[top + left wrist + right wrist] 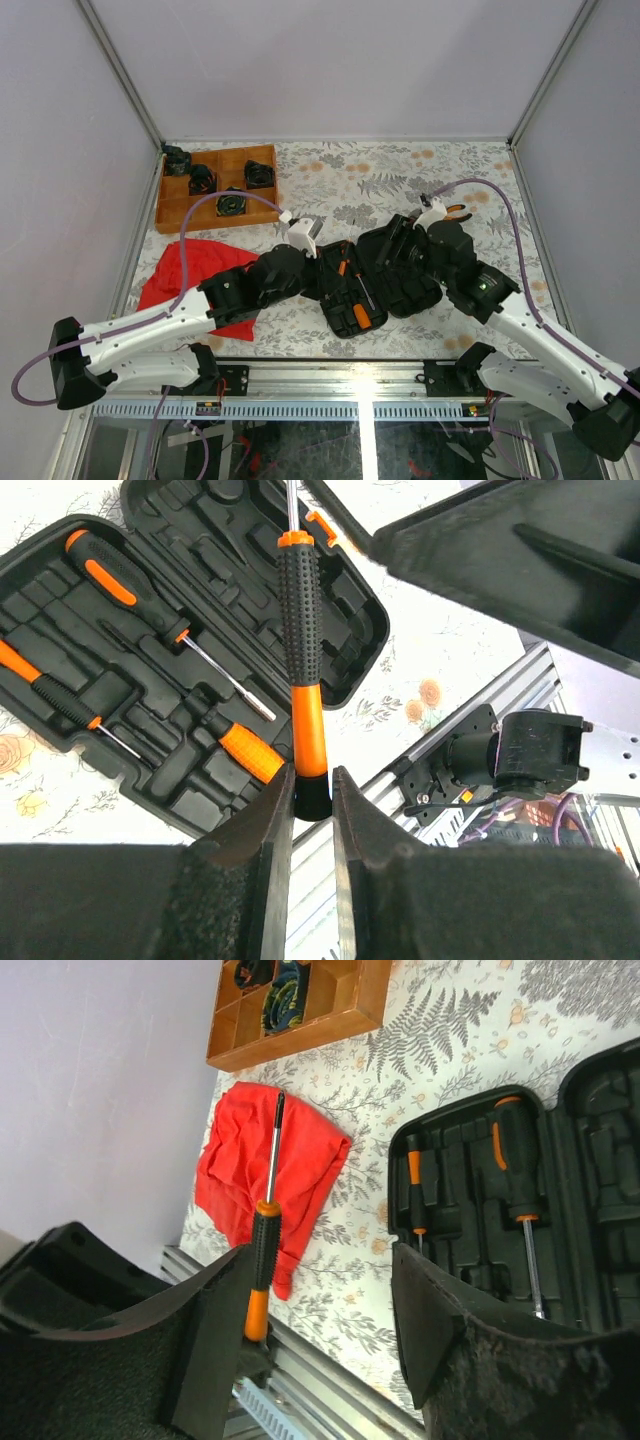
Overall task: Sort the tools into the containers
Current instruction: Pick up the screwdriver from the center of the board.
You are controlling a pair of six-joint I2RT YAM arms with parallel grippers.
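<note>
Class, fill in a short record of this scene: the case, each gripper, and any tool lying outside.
Case: black plastic clamshell tool case, open
In case: three orange-and-black handled tools
Left gripper: shut on butt of black-and-orange screwdriver
Right gripper: open, empty
Outside: orange-handled pliers on floral tabletop near right gripper

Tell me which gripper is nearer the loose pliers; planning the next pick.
Right. The right gripper is over the right half of the case, beside the pliers; the left gripper, holding a screwdriver, is across the case.
</note>
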